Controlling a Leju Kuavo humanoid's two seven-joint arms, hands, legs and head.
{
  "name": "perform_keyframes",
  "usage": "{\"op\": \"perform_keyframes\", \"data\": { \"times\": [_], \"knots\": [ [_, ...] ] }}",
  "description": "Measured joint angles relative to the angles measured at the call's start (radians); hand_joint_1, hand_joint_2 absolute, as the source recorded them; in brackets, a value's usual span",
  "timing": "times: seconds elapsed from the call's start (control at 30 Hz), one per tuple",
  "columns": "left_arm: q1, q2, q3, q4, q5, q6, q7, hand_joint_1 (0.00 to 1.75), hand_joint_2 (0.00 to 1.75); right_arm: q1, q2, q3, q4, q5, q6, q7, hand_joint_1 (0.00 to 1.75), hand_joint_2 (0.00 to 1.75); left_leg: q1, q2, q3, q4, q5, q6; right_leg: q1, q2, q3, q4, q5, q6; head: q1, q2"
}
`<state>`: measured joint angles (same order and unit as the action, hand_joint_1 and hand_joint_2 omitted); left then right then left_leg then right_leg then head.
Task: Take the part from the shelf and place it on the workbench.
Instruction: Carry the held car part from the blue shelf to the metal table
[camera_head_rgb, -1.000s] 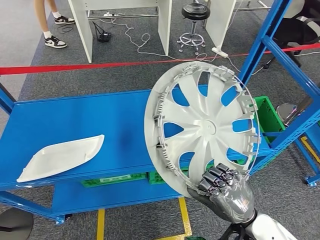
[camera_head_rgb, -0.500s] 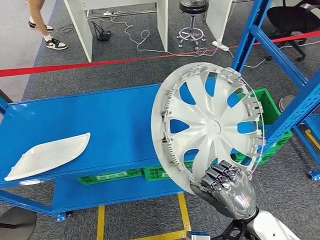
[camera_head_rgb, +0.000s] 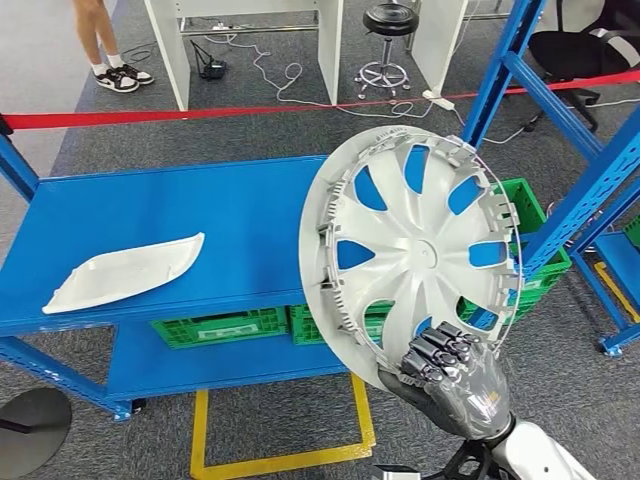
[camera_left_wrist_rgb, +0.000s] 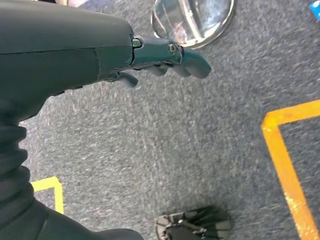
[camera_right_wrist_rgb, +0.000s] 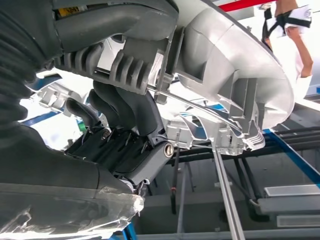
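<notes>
Right hand (camera_head_rgb: 450, 385) grips hubcap (camera_head_rgb: 411, 250), apparently above blue workbench (camera_head_rgb: 189, 225).

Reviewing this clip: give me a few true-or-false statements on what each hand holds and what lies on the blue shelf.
1. The right hand grips the hubcap by its lower rim. True.
2. The left hand holds a white panel. False: it holds nothing and hangs over the carpet.
3. A white curved panel lies on the blue shelf. True.
4. The hubcap lies flat on the shelf. False: it is held up, tilted.
</notes>
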<state>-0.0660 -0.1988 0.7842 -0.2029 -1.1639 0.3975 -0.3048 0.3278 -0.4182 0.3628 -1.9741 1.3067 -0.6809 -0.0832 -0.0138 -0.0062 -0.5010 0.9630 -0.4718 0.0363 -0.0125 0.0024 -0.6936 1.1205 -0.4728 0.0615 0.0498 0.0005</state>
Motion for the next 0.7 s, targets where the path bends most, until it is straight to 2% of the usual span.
{"op": "perform_keyframes", "data": {
  "times": [0.03, 0.07, 0.1, 0.13, 0.17, 0.2, 0.23, 0.27, 0.3, 0.33, 0.4, 0.43, 0.47, 0.53, 0.57, 0.6, 0.63, 0.67, 0.7],
  "knots": [
    [0.0, 0.0, 0.0, 0.0, 0.0, 0.0, 0.0, 0.0, 1.75, 0.0, 0.0, 0.0, 0.0, -0.004, 0.0, 0.0, 1.75, 1.75, -0.001, 0.0, -0.013, 0.001, 0.01, 0.003, 0.0, 0.0, -0.017, 0.067, -0.046, 0.003, 0.001, 0.0],
    [0.001, 0.0, 0.0, 0.0, 0.001, 0.0, 0.0, 0.0, 1.75, 0.0, 0.001, -0.001, 0.002, -0.009, 0.0, 0.0, 1.75, 1.75, -0.002, 0.001, -0.026, 0.002, 0.02, 0.003, 0.0, 0.0, -0.028, 0.131, -0.077, 0.006, 0.001, 0.0],
    [0.001, 0.0, 0.0, 0.0, 0.002, -0.001, 0.0, 0.0, 1.75, 0.0, 0.001, -0.002, 0.003, -0.014, 0.0, 0.0, 1.75, 1.75, -0.003, 0.001, -0.039, 0.003, 0.031, 0.003, 0.0, 0.0, -0.027, 0.173, -0.085, 0.007, 0.001, 0.0],
    [0.001, 0.0, 0.0, 0.0, 0.002, -0.001, 0.0, 0.0, 1.75, 0.001, 0.001, -0.003, 0.005, -0.019, 0.0, 0.0, 1.75, 1.75, -0.004, 0.001, -0.052, 0.004, 0.04, 0.002, 0.0, 0.0, -0.01, 0.181, -0.071, 0.007, 0.001, 0.0],
    [0.001, 0.0, 0.001, 0.0, 0.003, -0.002, 0.0, 0.0, 1.75, 0.001, 0.002, -0.004, 0.007, -0.025, 0.0, 0.0, 1.75, 1.75, -0.004, 0.001, -0.063, 0.004, 0.049, 0.001, 0.0, 0.0, 0.025, 0.15, -0.044, 0.006, 0.001, 0.0],
    [0.001, 0.0, 0.001, 0.0, 0.003, -0.003, 0.0, 0.0, 1.75, 0.001, 0.002, -0.007, 0.008, -0.03, 0.0, 0.0, 1.75, 1.75, -0.004, 0.001, -0.073, 0.005, 0.058, -0.002, 0.0, 0.0, 0.077, 0.086, -0.022, 0.004, 0.001, 0.0],
    [0.001, 0.0, 0.002, 0.0, 0.003, -0.005, 0.0, 0.0, 1.75, 0.001, 0.002, -0.01, 0.009, -0.036, 0.0, 0.0, 1.75, 1.75, -0.005, 0.0, -0.081, 0.006, 0.065, -0.006, 0.001, 0.001, 0.135, 0.007, -0.016, 0.003, 0.001, 0.0],
    [0.001, 0.0, 0.002, 0.0, 0.003, -0.005, 0.0, 0.0, 1.75, 0.001, 0.002, -0.014, 0.009, -0.042, 0.0, -0.001, 1.75, 1.75, -0.006, -0.001, -0.087, 0.007, 0.073, -0.01, 0.002, 0.002, 0.182, -0.063, -0.021, 0.0, 0.001, 0.0],
    [0.0, 0.001, 0.004, 0.0, 0.003, -0.006, 0.0, 0.0, 1.75, 0.001, 0.003, -0.018, 0.009, -0.049, 0.0, -0.002, 1.75, 1.75, -0.007, -0.001, -0.091, 0.008, 0.08, -0.015, 0.004, 0.003, 0.209, -0.112, -0.032, -0.004, 0.0, 0.0],
    [0.0, 0.001, 0.005, 0.0, 0.004, -0.007, 0.0, 0.0, 1.75, 0.002, 0.004, -0.022, 0.01, -0.056, 0.0, -0.004, 1.75, 1.75, -0.008, -0.001, -0.094, 0.009, 0.087, -0.019, 0.006, 0.005, 0.218, -0.133, -0.04, -0.009, 0.0, 0.0],
    [0.002, 0.002, 0.007, 0.0, 0.004, -0.008, -0.001, 0.0, 1.75, 0.005, 0.005, -0.028, 0.011, -0.066, -0.001, -0.008, 1.75, 1.75, -0.007, -0.002, -0.1, 0.012, 0.094, -0.03, 0.005, 0.003, 0.2, -0.136, -0.031, -0.025, -0.001, 0.0],
    [0.002, 0.002, 0.008, 0.0, 0.004, -0.008, -0.001, 0.0, 1.75, 0.005, 0.006, -0.03, 0.011, -0.068, -0.001, -0.01, 1.75, 1.75, -0.007, -0.003, -0.108, 0.023, 0.076, -0.036, 0.003, 0.001, 0.193, -0.136, -0.022, -0.034, -0.002, 0.0],
    [0.003, 0.002, 0.009, 0.0, 0.004, -0.008, -0.001, 0.0, 1.75, 0.006, 0.006, -0.032, 0.011, -0.07, -0.001, -0.011, 1.75, 1.75, -0.006, -0.003, -0.121, 0.053, 0.04, -0.043, 0.001, 0.0, 0.184, -0.136, -0.01, -0.043, -0.004, 0.0],
    [0.003, 0.003, 0.011, 0.0, 0.004, -0.009, 0.0, 0.0, 1.75, 0.007, 0.007, -0.036, 0.012, -0.071, -0.001, -0.013, 1.75, 1.75, -0.001, -0.003, -0.159, 0.169, -0.064, -0.054, 0.0, -0.002, 0.16, -0.135, 0.013, -0.051, -0.007, 0.0],
    [0.002, 0.003, 0.012, 0.0, 0.004, -0.009, 0.0, 0.0, 1.75, 0.007, 0.008, -0.038, 0.012, -0.071, -0.001, -0.013, 1.75, 1.75, 0.002, -0.003, -0.175, 0.237, -0.102, -0.057, 0.0, -0.003, 0.146, -0.134, 0.025, -0.051, -0.008, 0.0],
    [0.002, 0.003, 0.013, 0.0, 0.004, -0.009, 0.0, 0.0, 1.75, 0.008, 0.008, -0.04, 0.012, -0.071, -0.001, -0.013, 1.75, 1.75, 0.004, -0.003, -0.182, 0.287, -0.117, -0.06, 0.001, -0.004, 0.132, -0.133, 0.035, -0.051, -0.008, 0.0],
    [0.002, 0.003, 0.014, 0.0, 0.004, -0.009, 0.0, 0.0, 1.75, 0.008, 0.008, -0.041, 0.013, -0.072, -0.001, -0.013, 1.75, 1.75, 0.005, -0.002, -0.173, 0.305, -0.107, -0.061, 0.001, -0.005, 0.118, -0.132, 0.044, -0.049, -0.008, 0.0],
    [0.002, 0.003, 0.015, 0.0, 0.004, -0.01, 0.0, 0.0, 1.75, 0.008, 0.009, -0.041, 0.013, -0.072, -0.001, -0.013, 1.75, 1.75, 0.007, -0.002, -0.147, 0.286, -0.081, -0.061, 0.0, -0.005, 0.105, -0.131, 0.053, -0.046, -0.008, 0.0],
    [0.001, 0.003, 0.016, 0.0, 0.004, -0.01, 0.0, 0.0, 1.75, 0.009, 0.01, -0.042, 0.014, -0.073, -0.001, -0.014, 1.75, 1.75, 0.008, -0.002, -0.104, 0.232, -0.051, -0.061, 0.0, -0.006, 0.093, -0.129, 0.063, -0.042, -0.008, 0.0]
  ]
}}
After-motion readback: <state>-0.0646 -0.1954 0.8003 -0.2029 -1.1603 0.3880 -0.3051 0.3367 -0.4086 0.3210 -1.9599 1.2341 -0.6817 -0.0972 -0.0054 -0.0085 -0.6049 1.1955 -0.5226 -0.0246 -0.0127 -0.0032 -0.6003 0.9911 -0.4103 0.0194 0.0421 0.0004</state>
